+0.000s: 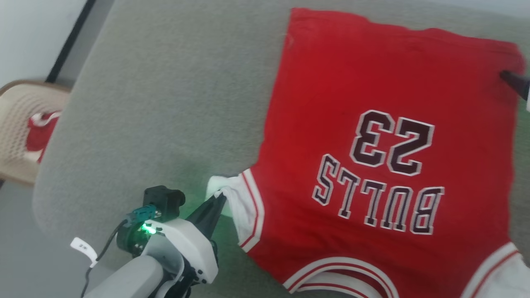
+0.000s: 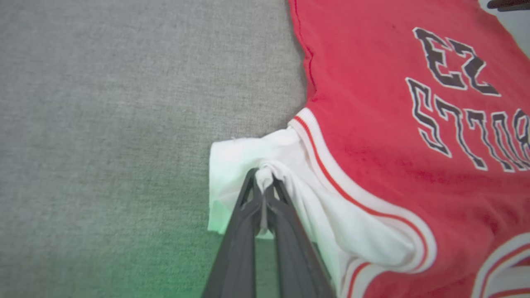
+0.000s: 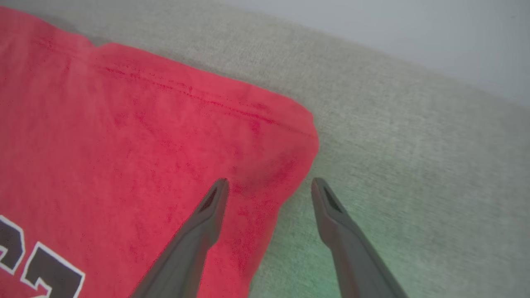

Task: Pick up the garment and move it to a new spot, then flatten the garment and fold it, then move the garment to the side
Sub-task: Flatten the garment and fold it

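The garment (image 1: pixel 372 103) lies spread face up on the grey table (image 1: pixel 165 103), its hem far from me and its collar near the bottom edge of the head view. My left gripper (image 1: pixel 219 198) is shut on the garment's white left sleeve (image 2: pixel 265 174), bunching the cloth at its fingertips. At the far right hem corner of the garment (image 3: pixel 265 136), my right gripper (image 3: pixel 269 186) stands open, one finger over the red cloth, the other over the grey table. A dark fingertip (image 1: pixel 513 80) of the right gripper shows at the head view's right edge.
A beige woven basket (image 1: pixel 20 124) with red and white cloth in it stands at the left, off the table's edge. Bare grey table surface stretches left of the garment. A pale wall (image 3: pixel 393 33) lies beyond the far table edge.
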You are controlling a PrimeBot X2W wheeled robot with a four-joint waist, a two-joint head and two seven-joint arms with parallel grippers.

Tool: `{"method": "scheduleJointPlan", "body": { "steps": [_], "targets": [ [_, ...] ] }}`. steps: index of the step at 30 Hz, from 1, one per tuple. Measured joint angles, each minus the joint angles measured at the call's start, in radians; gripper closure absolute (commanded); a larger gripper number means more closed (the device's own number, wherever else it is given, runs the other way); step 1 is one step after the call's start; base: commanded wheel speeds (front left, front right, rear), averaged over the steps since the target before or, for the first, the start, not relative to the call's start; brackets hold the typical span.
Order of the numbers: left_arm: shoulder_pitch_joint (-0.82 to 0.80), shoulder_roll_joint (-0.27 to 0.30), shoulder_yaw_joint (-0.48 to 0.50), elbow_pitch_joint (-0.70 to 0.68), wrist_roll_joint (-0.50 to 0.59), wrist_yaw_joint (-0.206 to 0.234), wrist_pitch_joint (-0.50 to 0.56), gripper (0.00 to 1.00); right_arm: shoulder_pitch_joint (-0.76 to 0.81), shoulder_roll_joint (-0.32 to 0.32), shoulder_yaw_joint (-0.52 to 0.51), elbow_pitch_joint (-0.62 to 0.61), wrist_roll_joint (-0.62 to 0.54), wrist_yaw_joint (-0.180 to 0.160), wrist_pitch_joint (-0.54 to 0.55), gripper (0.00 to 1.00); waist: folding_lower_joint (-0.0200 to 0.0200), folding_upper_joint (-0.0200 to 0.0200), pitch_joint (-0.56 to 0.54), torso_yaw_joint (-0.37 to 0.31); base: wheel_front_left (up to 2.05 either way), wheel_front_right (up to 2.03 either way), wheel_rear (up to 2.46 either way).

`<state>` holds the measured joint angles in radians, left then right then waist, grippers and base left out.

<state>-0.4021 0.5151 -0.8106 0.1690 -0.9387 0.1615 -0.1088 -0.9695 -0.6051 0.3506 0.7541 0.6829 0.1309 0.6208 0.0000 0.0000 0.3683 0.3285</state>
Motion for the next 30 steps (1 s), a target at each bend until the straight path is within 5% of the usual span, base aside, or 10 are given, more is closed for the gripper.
{"method": "scheduleJointPlan", "body": {
  "steps": [8,9,10,11,20,30],
  "targets": [
    [-0.03,-0.047,-0.016,0.061,0.0,-0.041,-0.016,1.0,-0.149,0.042,-0.014,0.3,-0.064,0.001,0.193,0.0,0.0001,0.0,0.039,0.067,0.0,0.0,0.0],
    [-0.031,-0.05,-0.016,0.067,0.0,-0.045,-0.017,1.0,-0.165,0.049,-0.022,0.327,-0.069,0.0,0.207,0.11,0.0,0.0,0.042,0.071,0.0,0.0,0.0],
    [-0.032,-0.051,-0.016,0.073,-0.001,-0.048,-0.019,1.0,-0.176,0.053,-0.015,0.336,-0.074,0.0,0.219,0.7,0.0,0.0,0.045,0.072,0.0,0.0,0.0],
    [-0.034,-0.055,-0.016,0.08,-0.002,-0.051,-0.022,1.0,-0.182,0.059,-0.003,0.336,-0.087,0.0,0.221,1.0,0.0,0.0001,0.047,0.072,0.0,0.0,0.0],
    [-0.044,-0.043,0.009,0.124,-0.017,-0.069,-0.046,1.0,-0.16,0.07,0.074,0.249,-0.074,0.001,0.218,1.0,0.0,0.0,0.031,0.019,0.0,0.0,0.0],
    [-0.029,0.047,0.054,0.121,-0.038,-0.049,-0.057,1.0,0.03,-0.001,0.221,-0.103,0.081,0.001,0.189,1.0,0.0001,0.0,-0.029,-0.123,0.0,0.0,0.0]
  ]
}}
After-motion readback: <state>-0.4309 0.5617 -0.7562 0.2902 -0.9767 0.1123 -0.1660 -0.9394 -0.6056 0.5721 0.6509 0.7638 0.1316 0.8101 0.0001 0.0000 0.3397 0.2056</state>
